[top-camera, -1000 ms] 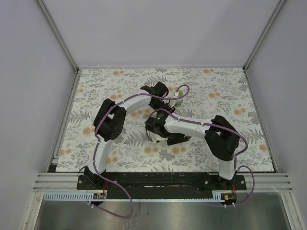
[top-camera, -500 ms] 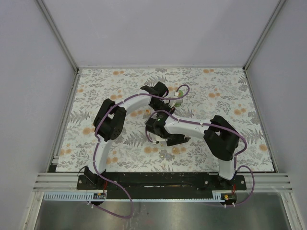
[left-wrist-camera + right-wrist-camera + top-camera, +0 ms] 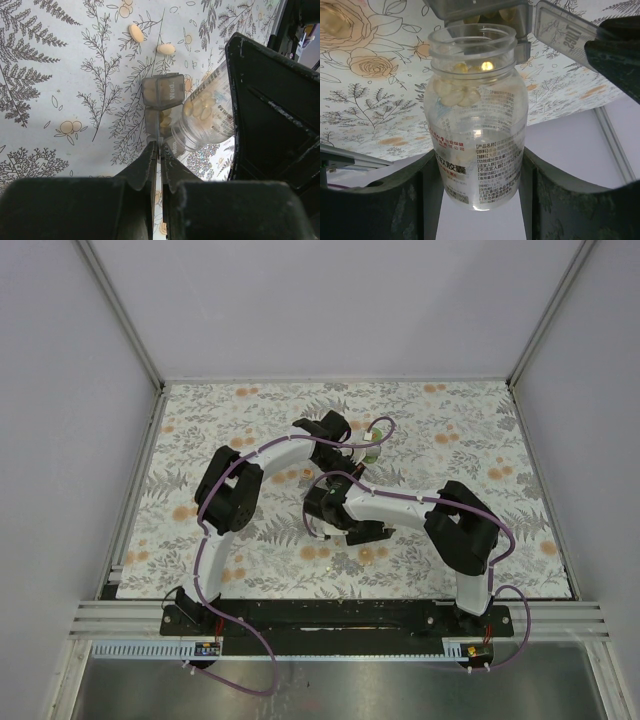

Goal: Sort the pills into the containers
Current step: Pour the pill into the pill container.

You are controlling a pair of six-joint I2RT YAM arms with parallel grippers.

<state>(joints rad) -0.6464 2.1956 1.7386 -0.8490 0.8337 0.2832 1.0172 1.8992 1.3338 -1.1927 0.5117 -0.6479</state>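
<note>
My left gripper [image 3: 160,145] is shut on the thin open lid of a grey translucent pill organizer [image 3: 162,92] lying on the floral table. My right gripper [image 3: 477,155] is shut on a clear pill bottle [image 3: 472,100], uncapped and tipped so its mouth points at the organizer [image 3: 475,9]. Pale yellow pills sit near the bottle's mouth, and some lie in the organizer's open compartment. The bottle [image 3: 207,112] lies to the right of the organizer in the left wrist view. Both grippers, left [image 3: 366,453] and right [image 3: 350,490], meet at the table's middle in the top view.
Two loose pale pills [image 3: 136,33] [image 3: 166,49] lie on the table just beyond the organizer. The right gripper's black body [image 3: 270,110] fills the right side of the left wrist view. Purple walls enclose the table, with a metal rail along its near edge [image 3: 340,615].
The right wrist has barely moved. The left arm has not moved.
</note>
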